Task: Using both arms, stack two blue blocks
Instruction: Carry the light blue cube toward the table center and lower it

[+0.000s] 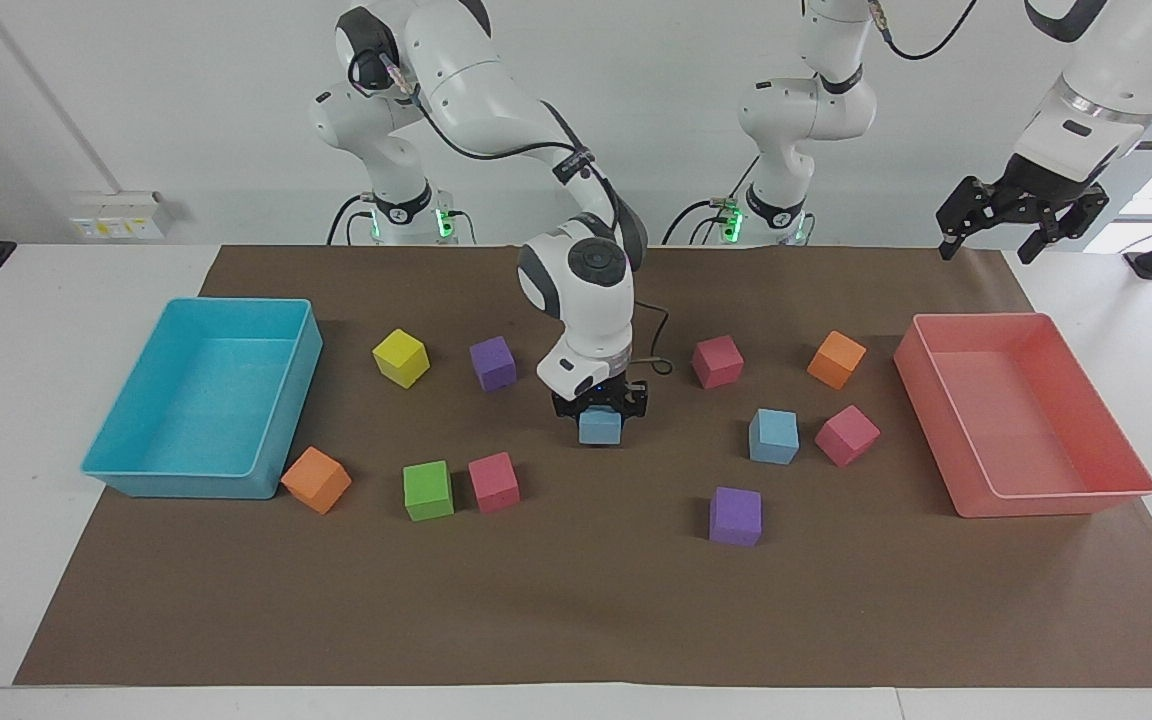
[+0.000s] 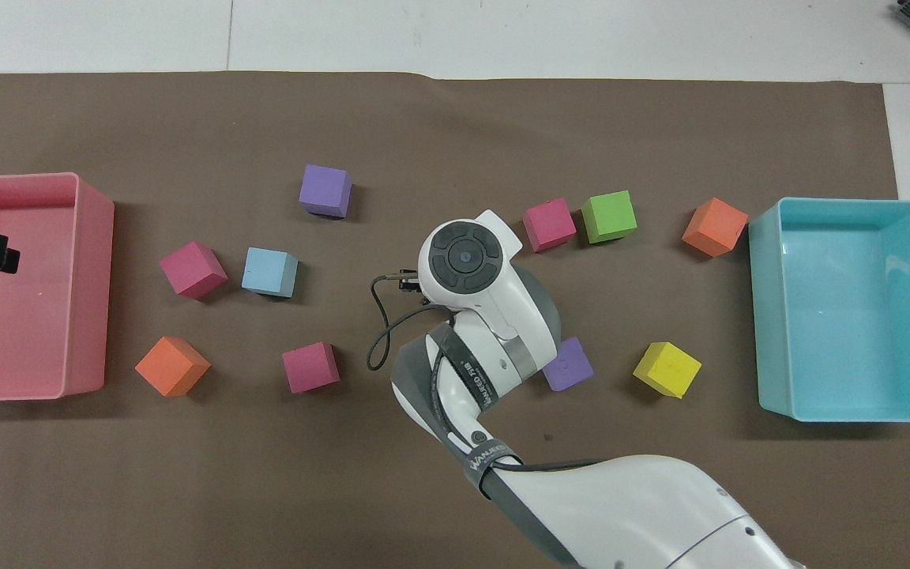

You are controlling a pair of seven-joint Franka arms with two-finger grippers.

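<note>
Right pincer [image 1: 600,408]: clamped on a blue block [image 1: 600,426]; low over the middle of the brown mat [image 1: 576,600]; whether the block touches the mat, cannot tell
Second blue block [image 1: 774,436]: on the mat toward the left arm's end; just beside a pink cube [image 1: 846,435]; a purple cube [image 1: 735,516] farther from the robots
Left pincer [image 1: 1022,218]: fingers apart, holding nothing; raised above the pink tray [image 1: 1126,480]; arm waits
Turquoise tray [image 1: 106,465]: at the right arm's end of the tabletop
</note>
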